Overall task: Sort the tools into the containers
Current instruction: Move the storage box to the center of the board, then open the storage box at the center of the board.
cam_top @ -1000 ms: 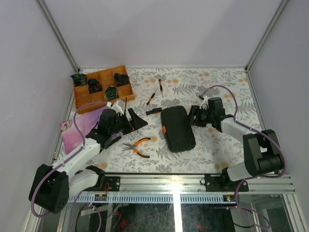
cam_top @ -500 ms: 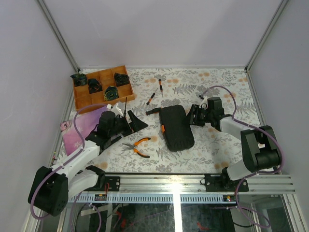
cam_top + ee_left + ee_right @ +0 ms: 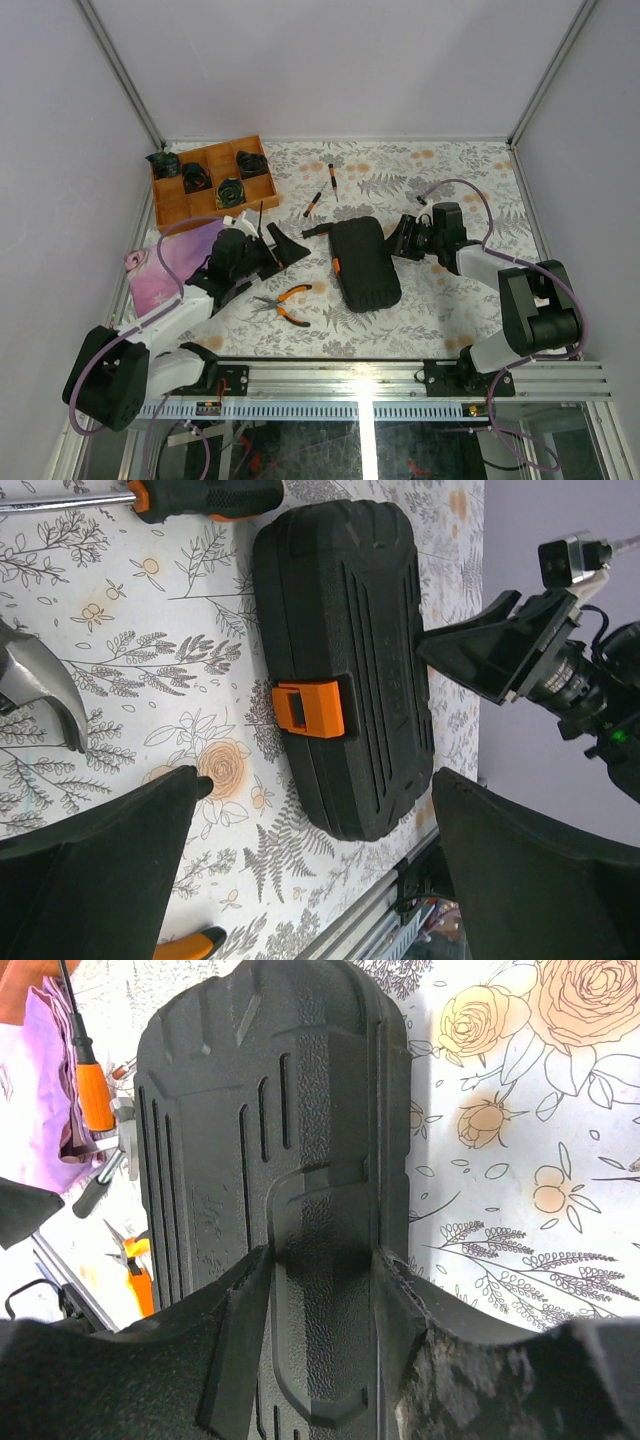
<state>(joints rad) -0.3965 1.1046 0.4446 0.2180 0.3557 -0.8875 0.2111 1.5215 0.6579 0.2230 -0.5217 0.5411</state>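
The black case (image 3: 363, 263) lies closed mid-table, its orange tab (image 3: 308, 707) facing left. My right gripper (image 3: 403, 240) is at the case's right edge. Its jaws press both sides of a raised strip (image 3: 325, 1210) on the case. My left gripper (image 3: 283, 252) stands wide open just left of the case, holding nothing. Orange-handled pliers (image 3: 285, 303) lie below it. A black-handled screwdriver (image 3: 318, 230) lies by the case's top-left corner, and two thin drivers (image 3: 313, 203) lie farther back. A steel hammer head (image 3: 40, 680) shows at the left.
An orange-brown wooden divided tray (image 3: 168, 207) with dark coiled items sits at the back left. A pink-purple sheet (image 3: 165, 265) lies under my left arm. An aluminium rail (image 3: 360, 375) runs along the near edge, and grey walls close in the left, right and back.
The case has slid a little to the left with my right gripper behind it, its jaws narrowing onto the strip. My left gripper has opened wider and edged right.
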